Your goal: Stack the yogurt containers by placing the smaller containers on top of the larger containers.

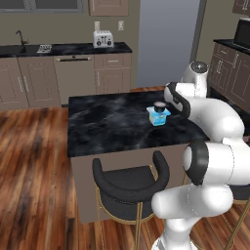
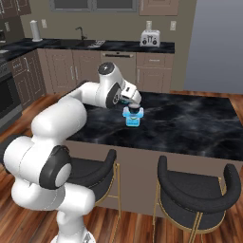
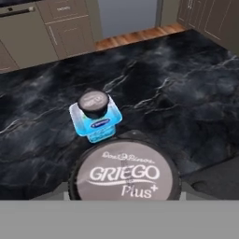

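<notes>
Grey-lidded round cup (image 3: 125, 175) marked GRIEGO sits clasped in the claw (image 2: 131, 99) over the bench (image 3: 186, 84) — beyond, another small dark cup (image 3: 93, 103) rests atop the light blue tub (image 3: 98, 127).

Bare counter (image 1: 107, 122) around stacked tub (image 1: 159, 116)

The small cup (image 3: 94, 103) sits atop the tub (image 3: 98, 125), which stands on the island counter (image 1: 107, 127) behind the stools (image 2: 197, 190).

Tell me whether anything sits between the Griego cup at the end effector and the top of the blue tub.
Yes. A small dark round cup already sits on the light blue tub, taking the top where the Griego cup would go. Nothing else visible stands between them.
</notes>
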